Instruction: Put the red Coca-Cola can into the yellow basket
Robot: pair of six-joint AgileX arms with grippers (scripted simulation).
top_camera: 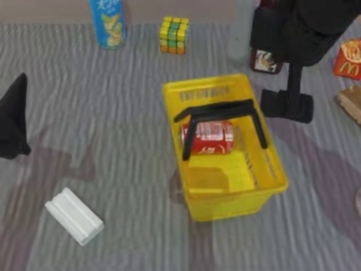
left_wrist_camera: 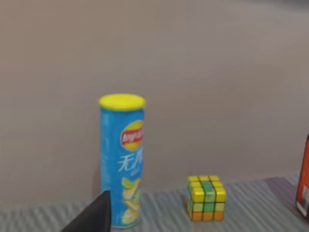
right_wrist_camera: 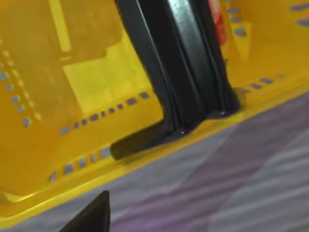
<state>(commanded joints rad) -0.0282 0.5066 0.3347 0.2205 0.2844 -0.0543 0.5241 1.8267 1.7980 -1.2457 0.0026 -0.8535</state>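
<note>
The red Coca-Cola can (top_camera: 207,138) lies on its side inside the yellow basket (top_camera: 237,206), under the black folding handles (top_camera: 217,107). My right gripper (top_camera: 287,105) hovers just outside the basket's right rim, open and empty, apart from the can. The right wrist view shows the basket wall (right_wrist_camera: 96,82), a black handle (right_wrist_camera: 183,72), a sliver of the red can (right_wrist_camera: 217,21) and one dark fingertip (right_wrist_camera: 91,217). My left gripper (top_camera: 14,121) stays parked at the table's left edge, open with nothing in it.
A tall blue snack can (top_camera: 108,22) and a Rubik's cube (top_camera: 174,35) stand at the back. A white block (top_camera: 74,215) lies front left. A red fries box (top_camera: 350,56) and a wooden block (top_camera: 351,101) sit at the right edge.
</note>
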